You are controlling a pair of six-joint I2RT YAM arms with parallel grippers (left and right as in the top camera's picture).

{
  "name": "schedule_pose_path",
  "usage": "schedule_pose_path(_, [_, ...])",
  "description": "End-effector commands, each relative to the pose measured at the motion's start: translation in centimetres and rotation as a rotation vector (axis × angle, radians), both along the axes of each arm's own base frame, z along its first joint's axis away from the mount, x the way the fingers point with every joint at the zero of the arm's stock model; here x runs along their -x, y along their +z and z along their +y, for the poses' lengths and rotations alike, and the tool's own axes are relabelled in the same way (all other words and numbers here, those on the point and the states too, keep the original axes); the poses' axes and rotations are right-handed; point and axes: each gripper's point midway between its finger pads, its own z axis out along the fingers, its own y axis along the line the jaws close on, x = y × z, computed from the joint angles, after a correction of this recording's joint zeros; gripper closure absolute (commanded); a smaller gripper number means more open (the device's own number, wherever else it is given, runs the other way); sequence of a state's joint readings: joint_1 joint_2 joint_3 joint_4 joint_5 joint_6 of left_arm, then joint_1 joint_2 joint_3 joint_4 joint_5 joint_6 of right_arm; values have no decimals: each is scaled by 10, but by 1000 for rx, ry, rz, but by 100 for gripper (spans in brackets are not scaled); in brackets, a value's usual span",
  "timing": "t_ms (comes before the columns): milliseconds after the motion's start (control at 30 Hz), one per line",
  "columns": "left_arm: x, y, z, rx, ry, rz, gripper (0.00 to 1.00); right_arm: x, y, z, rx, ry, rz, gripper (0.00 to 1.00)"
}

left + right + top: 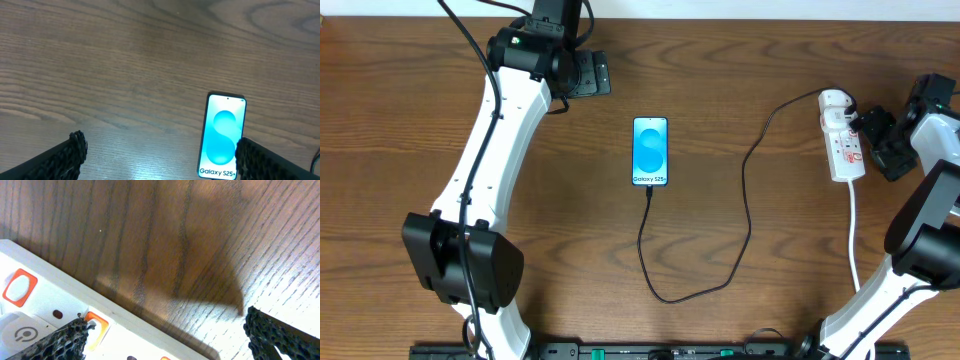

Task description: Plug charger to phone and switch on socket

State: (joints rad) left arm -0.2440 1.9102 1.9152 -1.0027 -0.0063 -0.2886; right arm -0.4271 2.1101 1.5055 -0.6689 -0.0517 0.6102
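One phone [650,151], one charger [749,205] and one socket [842,145] are counted on the single bench [400,120]. Two grippers are counted: the left gripper [588,75] and the right gripper [868,135].

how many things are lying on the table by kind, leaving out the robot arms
phone: 1
charger cable: 1
power strip: 1
total: 3
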Motion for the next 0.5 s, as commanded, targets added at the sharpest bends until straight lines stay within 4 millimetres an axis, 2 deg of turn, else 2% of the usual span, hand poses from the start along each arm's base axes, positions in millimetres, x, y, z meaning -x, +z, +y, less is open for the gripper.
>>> schedule_pose_path(0, [0, -3, 2, -13, 6, 6, 4, 7, -18, 30, -70, 67, 52, 1])
schedule_pose_path(233, [0, -3, 2, -13, 6, 6, 4, 9, -20, 29, -62, 58, 60, 1])
schedule_pose_path(467, [0, -3, 2, -13, 6, 6, 4, 6, -20, 39, -62, 81, 64, 1])
